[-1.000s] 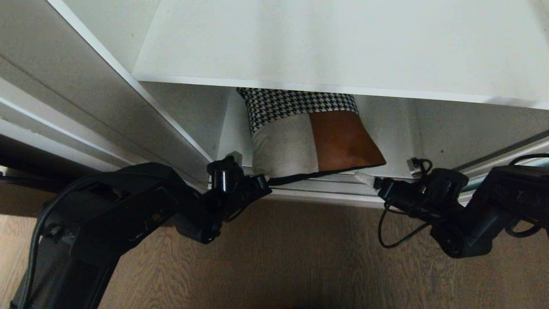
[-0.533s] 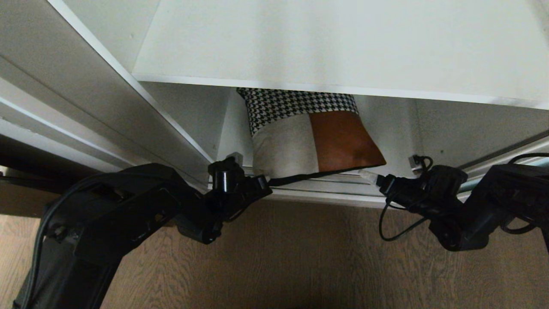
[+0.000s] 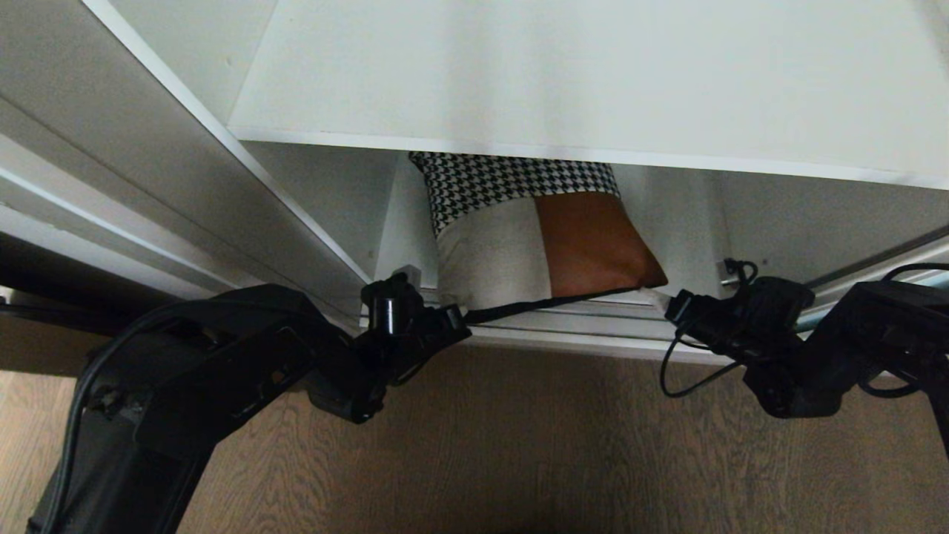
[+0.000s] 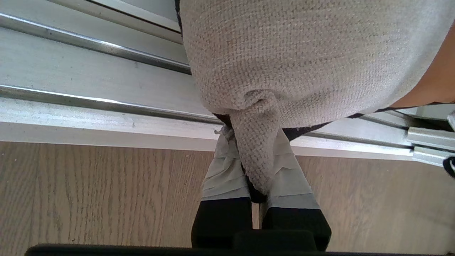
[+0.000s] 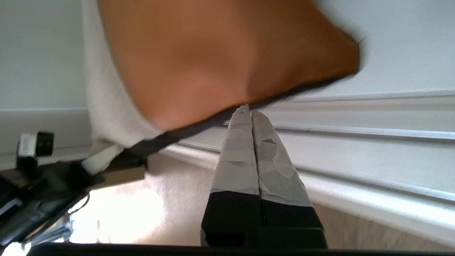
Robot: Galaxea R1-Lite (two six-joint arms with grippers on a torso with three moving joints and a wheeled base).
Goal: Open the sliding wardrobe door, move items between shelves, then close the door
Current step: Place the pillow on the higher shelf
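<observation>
Wardrobe frame rails slant down the upper left of the head view, grey-brown wood-grain floor [image 3: 519, 445] fills the bottom, and silver sliding tracks [image 4: 89, 76] run along the sill between them. Two white shelves here: upper shelf [image 3: 593, 74] spreads across the top, lower shelf [image 3: 689, 230] sits in shadow beneath it. One cushion [image 3: 534, 230], centre frame, stands on that lower shelf, its houndstooth top cut off by the upper shelf's front edge. Two black arms, one from each lower corner. Left gripper [image 4: 254, 167] is nipped tight on the cushion's beige corner, out over the track. Over on the right, the right gripper [image 5: 250, 117] has its pads pressed flat together, tips just at the black seam under the brown leather patch; whether any fabric is caught between them, hard to say. The cushion's far side is hidden.
</observation>
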